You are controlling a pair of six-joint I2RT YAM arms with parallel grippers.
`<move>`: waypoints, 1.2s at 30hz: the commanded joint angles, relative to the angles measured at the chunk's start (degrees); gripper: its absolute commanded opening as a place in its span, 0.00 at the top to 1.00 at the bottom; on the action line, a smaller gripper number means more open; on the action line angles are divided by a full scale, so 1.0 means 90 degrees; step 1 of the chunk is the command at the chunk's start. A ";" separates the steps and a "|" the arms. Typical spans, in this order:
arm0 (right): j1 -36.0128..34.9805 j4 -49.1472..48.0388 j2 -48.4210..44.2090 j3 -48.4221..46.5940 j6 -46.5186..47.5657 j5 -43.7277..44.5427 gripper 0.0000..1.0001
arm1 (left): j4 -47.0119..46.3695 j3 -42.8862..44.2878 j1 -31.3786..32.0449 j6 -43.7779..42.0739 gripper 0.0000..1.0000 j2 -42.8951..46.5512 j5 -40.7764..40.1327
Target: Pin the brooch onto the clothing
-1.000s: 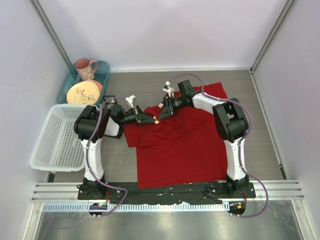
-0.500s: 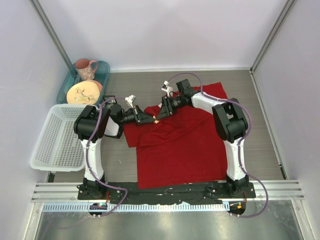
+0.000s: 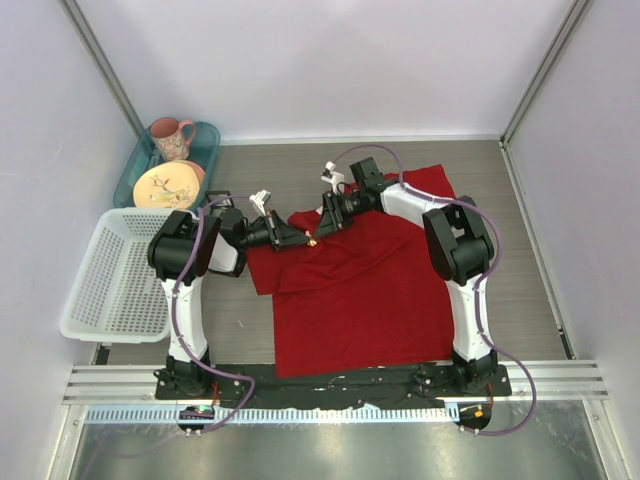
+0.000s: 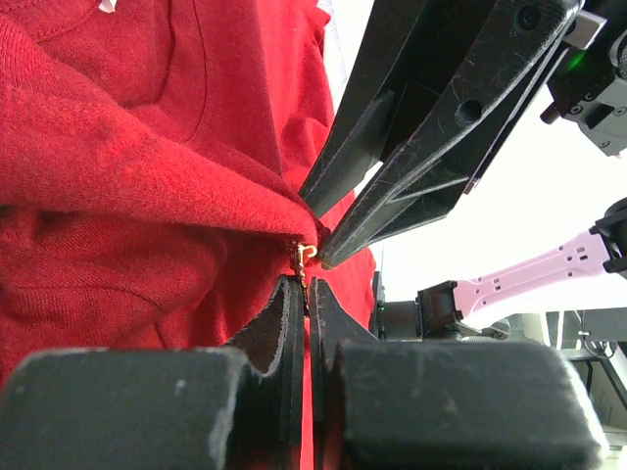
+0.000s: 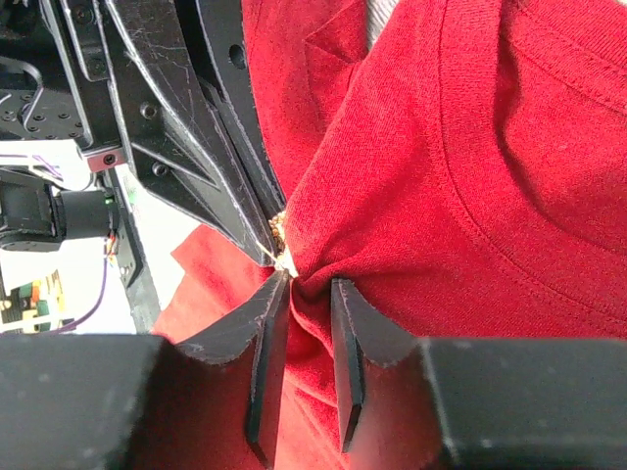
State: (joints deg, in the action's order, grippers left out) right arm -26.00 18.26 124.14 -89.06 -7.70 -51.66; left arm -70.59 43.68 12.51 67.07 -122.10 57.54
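Note:
The red T-shirt [image 3: 360, 285] lies spread on the table between the arms. My left gripper [image 3: 303, 240] and right gripper [image 3: 320, 230] meet tip to tip at its upper left part. In the left wrist view my left gripper [image 4: 306, 286] is shut on the tiny gold-and-pale brooch [image 4: 302, 262], held against a raised fold of the shirt [image 4: 118, 176]. In the right wrist view my right gripper [image 5: 309, 286] is shut on a pinched fold of the shirt [image 5: 460, 166], with the brooch [image 5: 281, 253] just beyond its left fingertip. The brooch also shows as a small speck in the top view [image 3: 312, 240].
A white mesh basket [image 3: 115, 275] stands at the left. Behind it a teal tray [image 3: 207, 140] holds a pink mug [image 3: 172, 135] and a patterned plate [image 3: 165, 186]. Pale walls close in the table at the back and on both sides.
My right gripper has edged slightly left and away, towards the left gripper. The left gripper has barely moved. Both holds stay the same.

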 commanded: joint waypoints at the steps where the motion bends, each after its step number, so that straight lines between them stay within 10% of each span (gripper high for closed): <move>1: -0.0304 -0.0242 0.0065 -0.0310 0.0016 0.0427 0.70 | -0.0936 0.0166 0.0114 0.0077 0.98 0.0071 0.0335; 36: -0.0383 -0.0740 -0.0180 -0.0134 -0.0081 0.1502 0.76 | -0.1112 0.0010 0.0133 0.0097 0.98 0.0149 0.0316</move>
State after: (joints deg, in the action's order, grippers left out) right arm -28.29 16.80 124.11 -90.78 -8.80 -42.17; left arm -70.41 43.55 12.25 67.05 -122.10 56.34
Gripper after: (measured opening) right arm 0.262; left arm 0.041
